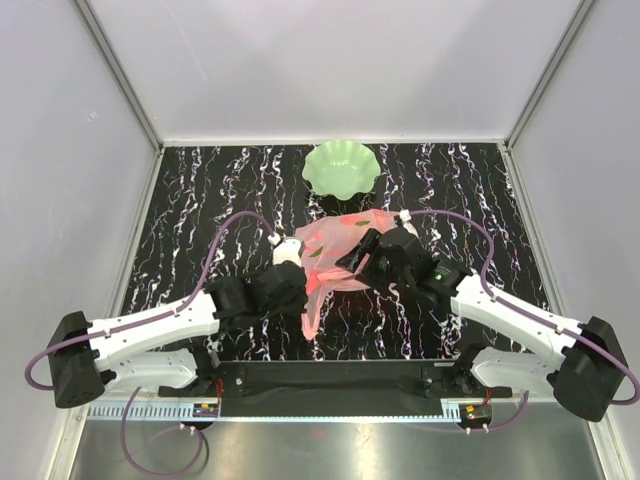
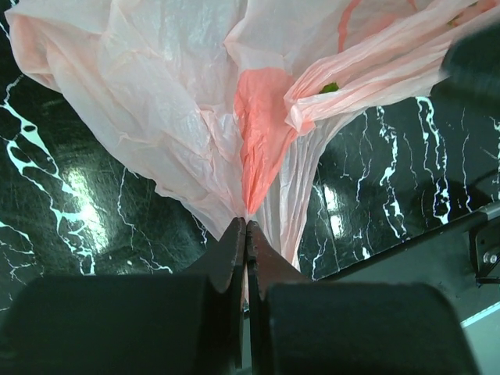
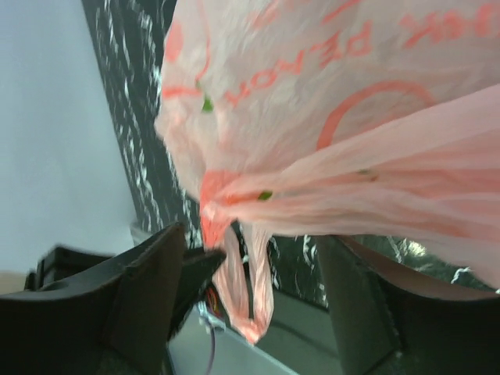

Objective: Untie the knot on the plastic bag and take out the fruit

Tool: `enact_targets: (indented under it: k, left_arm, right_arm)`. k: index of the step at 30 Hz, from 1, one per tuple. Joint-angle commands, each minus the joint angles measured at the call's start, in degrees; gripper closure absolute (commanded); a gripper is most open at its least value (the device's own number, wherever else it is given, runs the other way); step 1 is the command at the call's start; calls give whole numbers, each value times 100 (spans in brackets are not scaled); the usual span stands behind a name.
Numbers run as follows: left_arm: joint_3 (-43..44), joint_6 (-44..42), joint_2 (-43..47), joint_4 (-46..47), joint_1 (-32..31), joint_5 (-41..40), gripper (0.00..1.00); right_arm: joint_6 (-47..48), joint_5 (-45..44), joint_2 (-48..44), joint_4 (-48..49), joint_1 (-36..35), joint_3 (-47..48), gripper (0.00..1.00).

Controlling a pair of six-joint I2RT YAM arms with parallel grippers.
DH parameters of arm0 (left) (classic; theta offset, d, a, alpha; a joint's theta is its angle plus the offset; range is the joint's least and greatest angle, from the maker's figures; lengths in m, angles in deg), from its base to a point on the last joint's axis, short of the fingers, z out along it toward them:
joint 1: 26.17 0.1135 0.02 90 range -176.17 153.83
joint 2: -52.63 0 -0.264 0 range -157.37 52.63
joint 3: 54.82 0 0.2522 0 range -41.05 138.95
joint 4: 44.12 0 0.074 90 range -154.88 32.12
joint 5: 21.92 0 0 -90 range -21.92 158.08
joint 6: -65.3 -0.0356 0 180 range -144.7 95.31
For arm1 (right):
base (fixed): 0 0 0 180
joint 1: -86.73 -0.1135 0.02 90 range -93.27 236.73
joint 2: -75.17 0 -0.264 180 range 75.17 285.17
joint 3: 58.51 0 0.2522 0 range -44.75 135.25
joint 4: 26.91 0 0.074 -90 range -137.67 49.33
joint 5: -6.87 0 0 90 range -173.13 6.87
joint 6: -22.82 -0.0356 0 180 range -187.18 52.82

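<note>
Near the dish (image 1: 342, 167), left fingers (image 2: 234, 251) pinch the plastic bag (image 2: 156, 101); right fingers (image 3: 148, 289) gape.

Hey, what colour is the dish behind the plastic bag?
The dish is pale mint green, clearest in the top external view.

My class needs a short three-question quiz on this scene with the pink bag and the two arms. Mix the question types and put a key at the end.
1. True or false: the left arm's fingers are shut on the pink bag.
2. The green dish sits: A) beyond the bag, away from the arms; B) between the arm bases; C) inside the bag.
3. Fill in: the right arm's fingers are ____ (open or shut).
Key: 1 true; 2 A; 3 open.
</note>
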Motion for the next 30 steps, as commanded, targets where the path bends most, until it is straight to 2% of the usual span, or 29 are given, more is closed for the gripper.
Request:
enact_targets:
  k: [1,3,9,11,12,13,16,19,21,25,26,27,30]
  left_arm:
    - [-30,103,82,376,-67,92,100]
    - [-30,120,117,376,-84,92,100]
    - [-22,129,206,411,-102,74,100]
    - [-39,120,206,455,-102,92,100]
    - [-39,129,197,490,-102,101,100]
    - [-39,129,179,508,-102,101,100]
    - [-57,129,118,560,-102,118,100]
    - [-83,155,100,491,-102,-91,100]
    - [-83,173,100,385,-102,-224,100]
    - [-74,164,144,227,-67,-672,100]
    - [-57,155,135,209,-58,-821,100]
    - [-39,155,135,174,-32,-874,100]
    - [-22,129,135,147,56,-980,100]
  right_arm:
    - [-573,-1192,-143,148,-41,-78,27]
    - [-617,-1403,76,148,-41,-17,32]
    - [-723,-1105,666,209,-41,151,32]
    - [-732,-1201,649,263,-41,89,39]
    - [-723,-1306,623,236,-32,80,44]
    - [-740,-1429,579,158,-41,63,64]
    - [-793,-1974,263,-158,-32,10,100]
    - [-837,-2229,-448,-325,-32,-235,100]
    - [-1108,-2528,-1256,-615,-24,-376,100]
    - [-2232,-3353,-2960,-2122,-24,-930,100]
    - [-2670,-3686,-3677,-2406,-15,-1140,100]
    - [-2874,-3837,-4024,-2705,-23,-1229,96]
    - [-3893,-4347,-5141,-4075,-24,-1396,95]
